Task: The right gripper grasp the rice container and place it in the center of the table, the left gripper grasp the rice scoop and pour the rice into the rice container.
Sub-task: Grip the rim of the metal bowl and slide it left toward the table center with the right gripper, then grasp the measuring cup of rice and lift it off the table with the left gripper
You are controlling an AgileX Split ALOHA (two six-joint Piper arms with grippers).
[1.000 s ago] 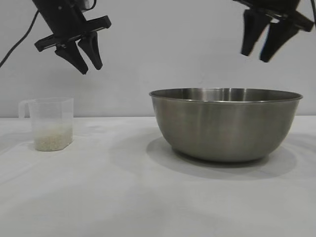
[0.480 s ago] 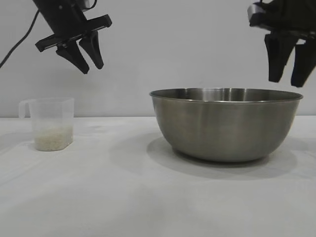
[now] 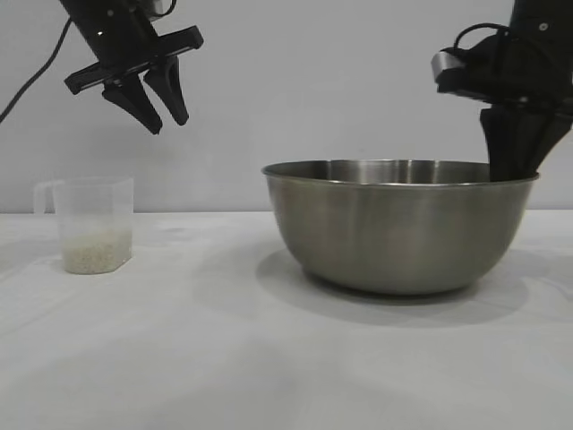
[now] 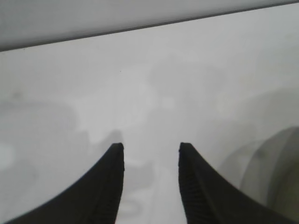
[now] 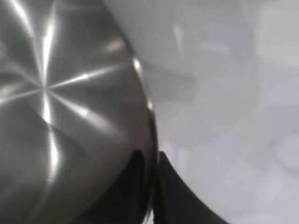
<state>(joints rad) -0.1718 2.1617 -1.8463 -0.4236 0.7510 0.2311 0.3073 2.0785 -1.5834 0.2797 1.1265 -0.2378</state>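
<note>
Right gripper (image 3: 512, 170) is sitting at the far right edge of the rice container (image 3: 394, 233), tips dropping behind the rolled rim on that side. From the exterior view alone the two fingers are merging into one dark wedge, so the grip isn't readable there. The right wrist view is settling it: one finger (image 5: 133, 186) is lying inside the steel bowl (image 5: 65, 107), the other (image 5: 180, 196) outside, with the thin rim pinched between them. So the pincer is clamped narrow on the bowl's edge.

The bowl is resting on the table (image 3: 224, 358), right of centre in the exterior view. Its inside is most clearly visible from the right wrist camera: brushed metal with streaky highlights.

Left gripper (image 3: 157, 109) is hanging high at upper left, pointing down and toward the middle, above and slightly right of the rice scoop (image 3: 89, 224), well clear of it. Its fingers (image 4: 105, 186) are standing partly apart with nothing between them; the left wrist view is showing only white table through the gap, plus a blurred sliver of the bowl (image 4: 275, 172) at the frame edge. The scoop isn't appearing in that view.

The scoop is standing upright at far left, handle facing outward, with a shallow layer of rice (image 3: 94, 253) in the bottom.
</note>
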